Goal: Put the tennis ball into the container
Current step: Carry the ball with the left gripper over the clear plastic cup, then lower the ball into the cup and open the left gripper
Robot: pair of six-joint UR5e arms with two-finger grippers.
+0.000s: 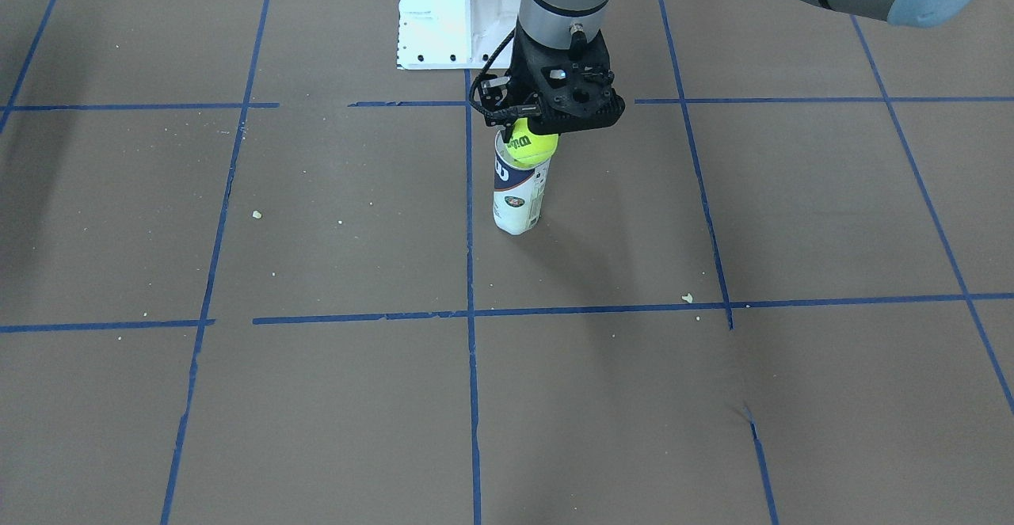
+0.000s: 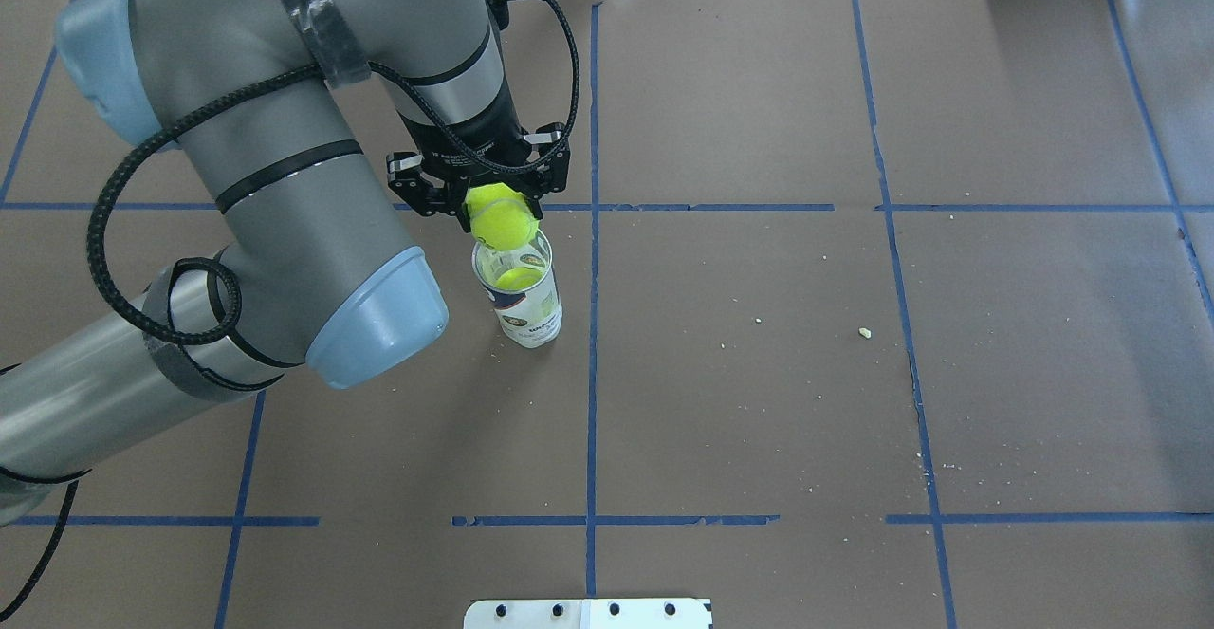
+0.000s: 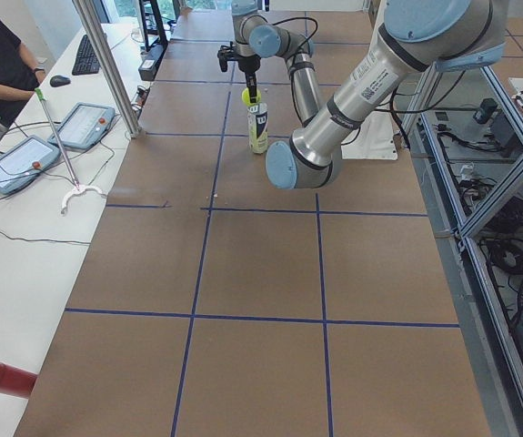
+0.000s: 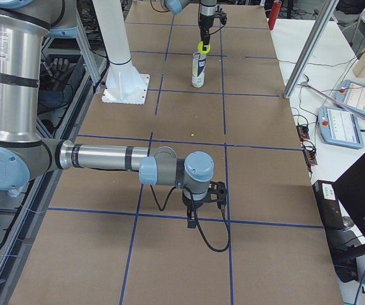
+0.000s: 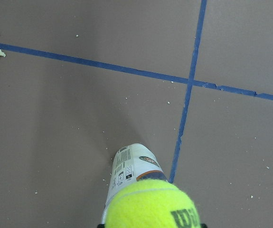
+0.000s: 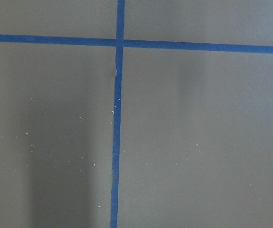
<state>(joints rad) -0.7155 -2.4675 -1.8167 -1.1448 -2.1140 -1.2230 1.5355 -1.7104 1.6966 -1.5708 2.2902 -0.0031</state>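
Note:
The yellow-green tennis ball [image 1: 532,146] with its black Wilson logo hangs just above the open mouth of the container [image 1: 519,196], an upright clear tube with a navy-and-white label. My left gripper [image 2: 501,215] is shut on the ball and points down over the tube's rim. In the overhead view a second yellow-green ball [image 2: 519,278] shows inside the container [image 2: 531,311]. The left wrist view has the held ball [image 5: 150,206] at the bottom edge with the tube [image 5: 129,166] beneath it. My right gripper [image 4: 193,219] hovers low over the table far from the tube; it is empty, but I cannot tell whether it is open or shut.
A white pedestal base [image 1: 451,10] stands behind the tube, on the robot's side. Small crumbs [image 1: 687,298] lie scattered on the brown, blue-taped table. The operators' desk with tablets [image 3: 25,159] runs along the far side, and a red cylinder [image 3: 2,376] lies at its end.

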